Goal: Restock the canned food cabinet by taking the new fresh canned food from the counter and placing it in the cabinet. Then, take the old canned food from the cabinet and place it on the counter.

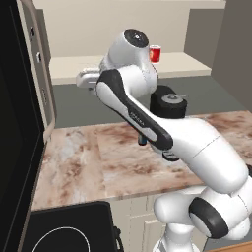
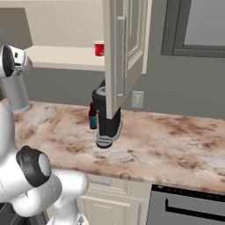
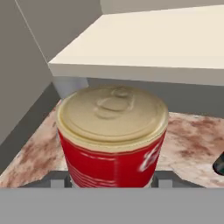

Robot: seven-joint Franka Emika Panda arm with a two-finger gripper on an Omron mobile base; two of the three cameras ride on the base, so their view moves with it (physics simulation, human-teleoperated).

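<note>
Marble-ish counter [image 1: 74, 157] runs under the arm in the left base view, new fresh canned food [image 1: 155, 53] already on the cabinet [image 1: 187, 64] shelf; right base view, same story; hand view, gripper [image 3: 109, 181] clamped on the old canned food [image 3: 113, 131], upright, shelf edge just above it, counter underneath; I'd guess down is next.

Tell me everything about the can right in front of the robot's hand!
The can is short and round, looks like metal, with a bright red label bearing white marks and a tan, ridged lid with a pull tab, closed. It stands upright between the dark finger tips of the gripper, which is shut on it. It sits just below and in front of the pale cabinet shelf, with the brown-and-cream counter behind it. Whether its base touches anything is hidden.
</note>
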